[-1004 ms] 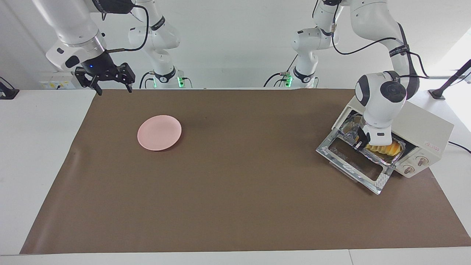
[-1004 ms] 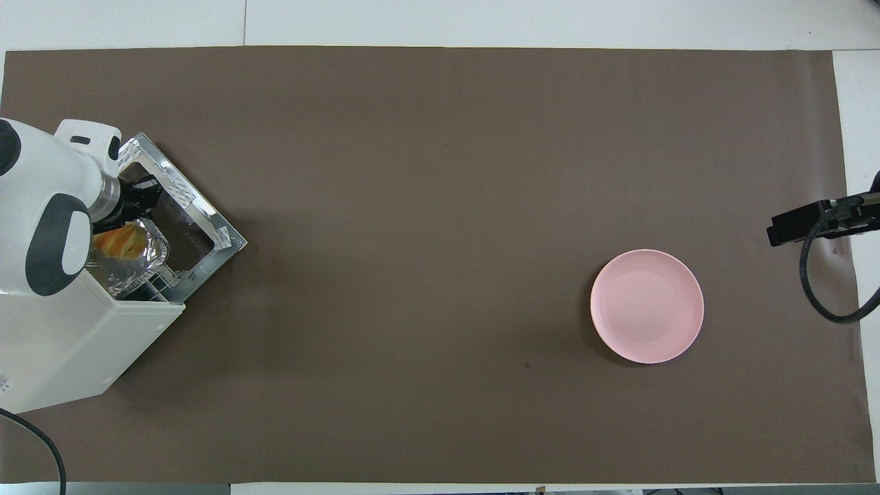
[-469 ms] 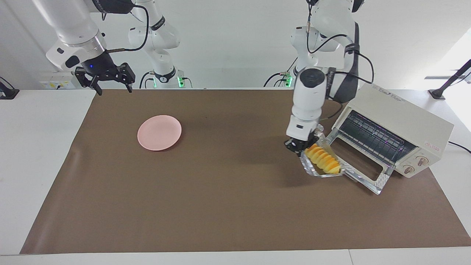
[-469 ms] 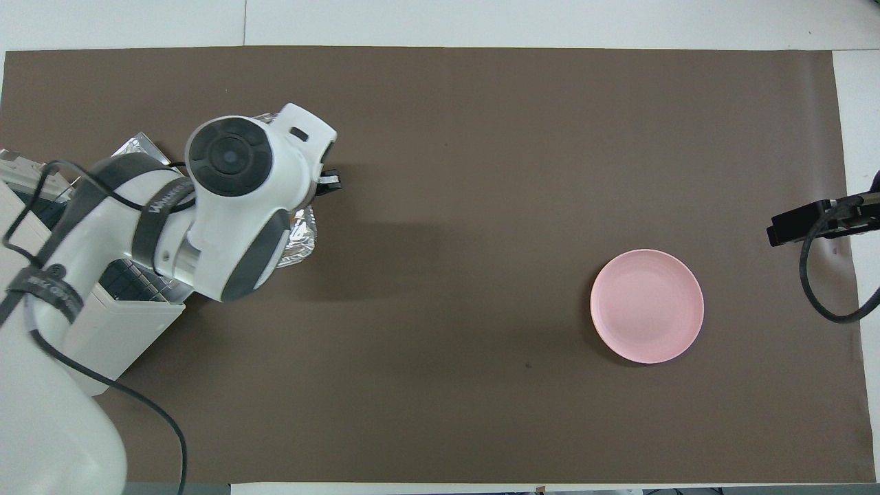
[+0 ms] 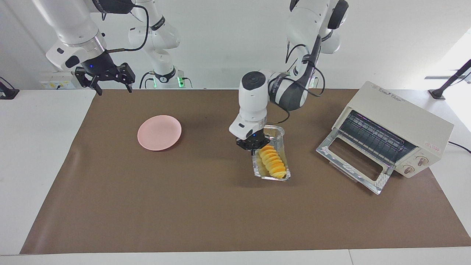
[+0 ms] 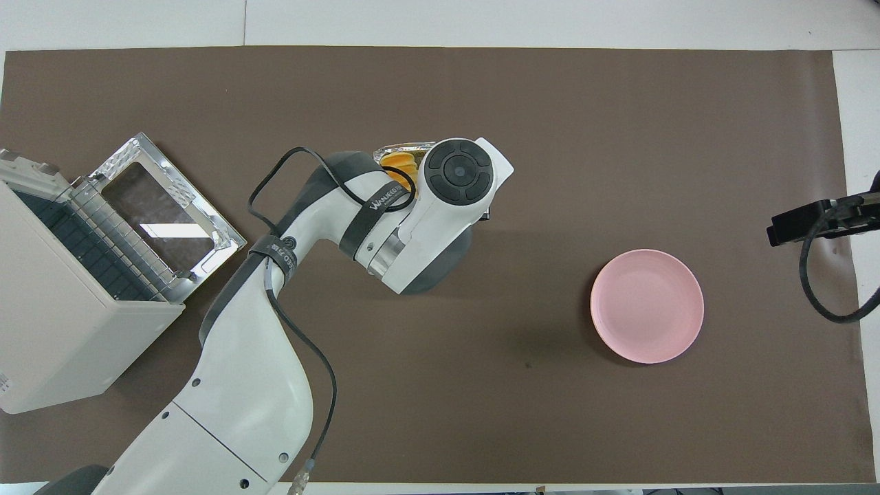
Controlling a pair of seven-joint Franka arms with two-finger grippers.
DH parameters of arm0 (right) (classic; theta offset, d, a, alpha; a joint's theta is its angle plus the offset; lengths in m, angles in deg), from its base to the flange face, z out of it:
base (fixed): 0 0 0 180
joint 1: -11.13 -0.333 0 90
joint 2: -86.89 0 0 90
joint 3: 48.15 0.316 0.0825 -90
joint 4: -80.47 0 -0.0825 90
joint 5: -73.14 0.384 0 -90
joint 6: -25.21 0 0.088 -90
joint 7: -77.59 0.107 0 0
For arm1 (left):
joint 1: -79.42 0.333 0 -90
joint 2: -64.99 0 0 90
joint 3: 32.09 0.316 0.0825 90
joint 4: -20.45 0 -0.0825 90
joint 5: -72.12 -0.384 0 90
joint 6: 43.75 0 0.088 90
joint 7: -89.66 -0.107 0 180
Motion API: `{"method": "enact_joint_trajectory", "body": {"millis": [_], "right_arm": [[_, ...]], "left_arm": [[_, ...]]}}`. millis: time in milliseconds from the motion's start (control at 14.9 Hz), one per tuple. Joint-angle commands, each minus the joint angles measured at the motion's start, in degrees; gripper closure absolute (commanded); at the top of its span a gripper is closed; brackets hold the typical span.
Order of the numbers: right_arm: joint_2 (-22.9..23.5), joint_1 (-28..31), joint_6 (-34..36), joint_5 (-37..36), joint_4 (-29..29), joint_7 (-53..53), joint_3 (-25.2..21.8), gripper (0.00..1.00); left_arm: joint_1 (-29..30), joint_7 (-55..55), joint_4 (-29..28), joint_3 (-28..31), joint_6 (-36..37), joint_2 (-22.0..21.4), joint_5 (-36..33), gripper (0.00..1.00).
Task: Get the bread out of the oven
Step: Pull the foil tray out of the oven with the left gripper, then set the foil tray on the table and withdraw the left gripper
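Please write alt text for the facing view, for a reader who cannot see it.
The left claw, shut on a foil tray holding the bread, carries it between the open oven and a pink plate. The right claw waits open at the mat's edge.

We see the ridged golden-orange bread loaf (image 5: 273, 161) lying in a crinkled silver foil tray (image 5: 281, 141), outside the cream-white toaster oven (image 5: 404, 127), whose glass door is dropped open.

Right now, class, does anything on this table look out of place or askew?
Yes: the foil tray with the bread hangs tilted over the mat's middle, gripped at one rim by the shut left gripper. The oven door lies open. The plate sits flat; the open right gripper waits.
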Motion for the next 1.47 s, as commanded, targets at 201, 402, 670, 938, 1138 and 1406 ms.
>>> {"method": "enact_joint_trajectory", "body": {"millis": [201,402,670,938,1138,1406], "right_arm": [[-1.42,1.18,0.14,-0.43,1.51,-1.27,0.89,0.00],[-1.42,1.26,0.14,-0.34,1.51,-1.27,0.89,0.00],[-1.42,1.35,0.05,-0.34,1.51,-1.09,0.63,0.00],[-2.30,1.09,0.14,-0.34,1.33,-1.53,0.54,0.00],[-2.82,0.56,1.72,0.36,1.95,-3.11,0.72,0.00],[-3.01,-6.80,-5.89,0.80,7.74,9.14,1.33,0.00]], "left_arm": [[-1.74,-0.96,-0.85,1.06,-1.70,-0.38,3.91,0.94],[-2.62,2.28,-0.50,1.50,2.24,-1.08,3.04,0.00],[-1.75,3.09,0.03,6.67,6.99,-6.24,3.74,0.00],[13.33,2.21,-1.73,7.39,15.59,-17.24,8.56,0.00],[24.85,-7.25,-1.64,7.04,22.18,-21.81,9.98,0.00],[29.98,-24.22,-4.01,8.09,36.06,-28.14,10.08,0.00]]}}
